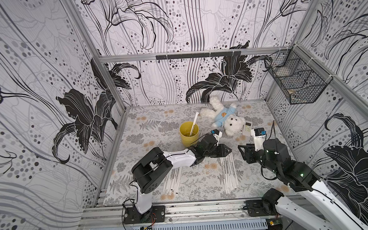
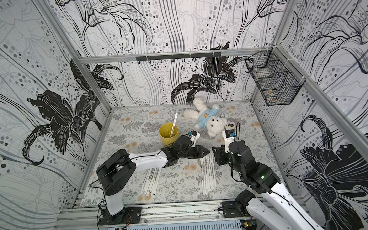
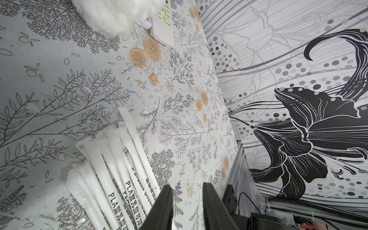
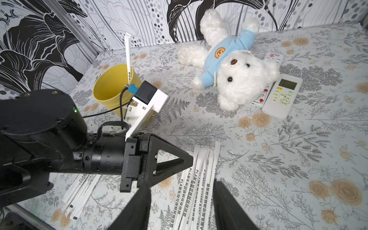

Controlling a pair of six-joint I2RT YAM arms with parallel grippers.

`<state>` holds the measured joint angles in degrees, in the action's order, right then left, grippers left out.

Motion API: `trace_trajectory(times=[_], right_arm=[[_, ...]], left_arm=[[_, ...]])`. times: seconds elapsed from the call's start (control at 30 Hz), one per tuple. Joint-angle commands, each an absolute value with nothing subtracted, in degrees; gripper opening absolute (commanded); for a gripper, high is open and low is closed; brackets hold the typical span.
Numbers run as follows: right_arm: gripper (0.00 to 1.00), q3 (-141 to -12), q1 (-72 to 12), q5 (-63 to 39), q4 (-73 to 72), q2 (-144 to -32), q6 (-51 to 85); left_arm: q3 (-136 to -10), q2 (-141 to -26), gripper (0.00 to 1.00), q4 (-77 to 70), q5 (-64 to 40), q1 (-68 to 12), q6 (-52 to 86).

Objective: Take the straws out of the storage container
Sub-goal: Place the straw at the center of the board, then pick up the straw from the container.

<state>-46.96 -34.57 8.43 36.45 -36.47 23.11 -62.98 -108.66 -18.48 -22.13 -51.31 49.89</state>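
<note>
The front rail (image 1: pixel 194 208) carries both arm bases. The left pincer (image 1: pixel 229 150) hangs low over the surface (image 1: pixel 149 130), just in front of the cup (image 1: pixel 186 139), pointing toward the right pincer (image 1: pixel 241 149); the two tips are near but apart. In the left wrist view the left jaws stand apart with nothing between them, and printed straws (image 3: pixel 127 189) lie on the surface just beside one finger (image 3: pixel 161 209). In the right wrist view the right jaws are likewise parted wide and empty, above the same straws. Straws are found in three places. One straw (image 1: pixel 194 122) stands tilted inside the yellow cup, leaning on the far rim, its upper end well clear of it. One pile (image 1: pixel 229 175) lies flat between the arms, its far end beneath the left pincer. A second pile (image 1: pixel 171 182) lies flat nearer the left arm, partly hidden under it. The cup is upright. A teddy (image 1: pixel 222 117) in a blue shirt lies on its back beyond the pincers, apart from the cup; two remotes (image 1: pixel 247 128) lie beside its head. A wire basket (image 1: pixel 298 81) hangs on the right wall; contents unclear.
</note>
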Motion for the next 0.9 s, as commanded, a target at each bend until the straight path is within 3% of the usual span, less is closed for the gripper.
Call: trace_trajectory(times=[0.0,0.4,0.6,0.87], right_arm=[[0.54,-46.8,-34.2,9.0,36.3,-37.0,22.9],[0.57,-48.9,-34.3,2.2,27.4,-42.6,21.5],[0.58,-51.9,-34.3,-2.6,19.7,-51.8,21.5],[0.59,-56.4,-34.3,-3.4,5.4,-67.6,22.2]], left_arm=[[-61.8,-106.8,0.32,-21.2,-22.4,-51.2,49.4],[-57.7,-88.5,0.32,-13.9,-10.7,-51.2,35.5],[-52.1,-77.2,0.33,-9.3,2.4,-51.2,24.6],[-40.7,-63.0,0.44,-11.3,13.6,-49.5,19.3]])
